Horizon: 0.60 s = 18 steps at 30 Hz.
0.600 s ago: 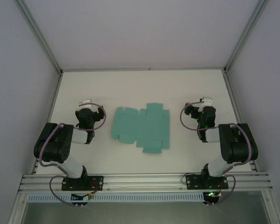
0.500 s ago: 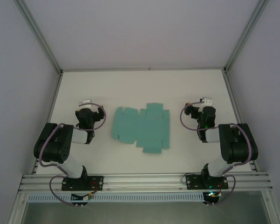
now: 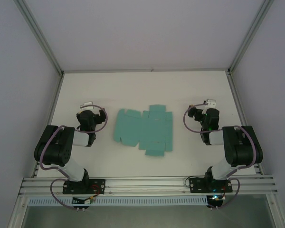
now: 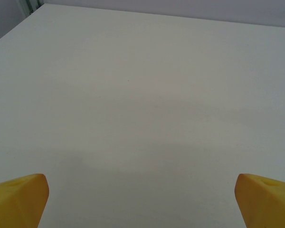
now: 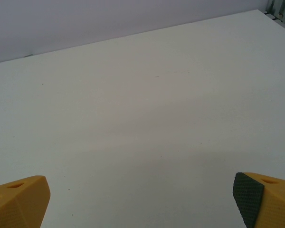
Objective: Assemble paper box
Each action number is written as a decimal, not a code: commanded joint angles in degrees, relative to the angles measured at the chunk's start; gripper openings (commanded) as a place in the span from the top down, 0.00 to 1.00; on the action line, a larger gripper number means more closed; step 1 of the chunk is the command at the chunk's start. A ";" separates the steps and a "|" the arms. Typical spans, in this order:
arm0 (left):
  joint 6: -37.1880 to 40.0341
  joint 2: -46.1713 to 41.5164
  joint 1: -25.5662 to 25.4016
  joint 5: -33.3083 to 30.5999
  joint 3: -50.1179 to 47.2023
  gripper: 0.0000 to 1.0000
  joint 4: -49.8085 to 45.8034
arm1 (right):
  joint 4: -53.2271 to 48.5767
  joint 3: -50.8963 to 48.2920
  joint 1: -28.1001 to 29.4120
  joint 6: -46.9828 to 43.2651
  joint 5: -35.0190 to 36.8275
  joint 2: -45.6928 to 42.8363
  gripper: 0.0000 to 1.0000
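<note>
The paper box point(image 3: 143, 131) lies flat and unfolded on the table point(image 3: 194, 90) between our arms, apart from both. Our left gripper point(image 4: 142, 202) and right gripper point(image 5: 142, 202) gape empty. We should pin one panel and fold its neighbour along the crease.

Bare worktop point(image 3: 142, 88) ahead of both arms, flat paper box point(image 3: 145, 130) at centre btwn them, open strips either side of it, left gripper point(image 4: 141, 202) & right gripper point(image 5: 141, 202) jaws wide over bare surface, side walls point(image 3: 19, 95) hem the edges
</note>
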 commanded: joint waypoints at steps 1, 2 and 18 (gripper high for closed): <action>-0.90 -2.09 0.70 0.94 -0.58 0.00 -0.68 | -0.01 -0.22 0.26 0.53 -0.45 -1.36 0.00; -0.90 -2.32 0.62 0.80 -0.37 0.00 -1.34 | -0.04 -0.33 0.24 0.50 -0.45 -1.30 0.00; -1.17 -11.18 0.61 -0.81 2.80 0.00 -13.98 | -7.04 0.39 0.32 0.13 -0.23 -8.61 0.00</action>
